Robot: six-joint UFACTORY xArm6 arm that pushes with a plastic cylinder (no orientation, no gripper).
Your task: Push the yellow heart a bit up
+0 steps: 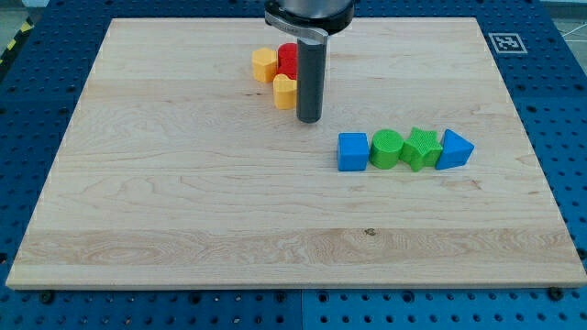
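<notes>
The yellow heart (285, 92) lies on the wooden board (183, 202) near the view's top, left of centre. A yellow hexagon block (265, 64) sits just up and left of it. A red block (288, 59), partly hidden by the rod, sits right above the heart and touches it. My tip (309, 120) rests on the board just right of the heart and slightly below it, very close to its right edge.
A row of blocks lies right of centre: a blue cube (352, 151), a green cylinder (386, 148), a green star (421, 148) and a blue triangle (454, 149), side by side. A fiducial marker (505, 42) sits beyond the board's top right corner.
</notes>
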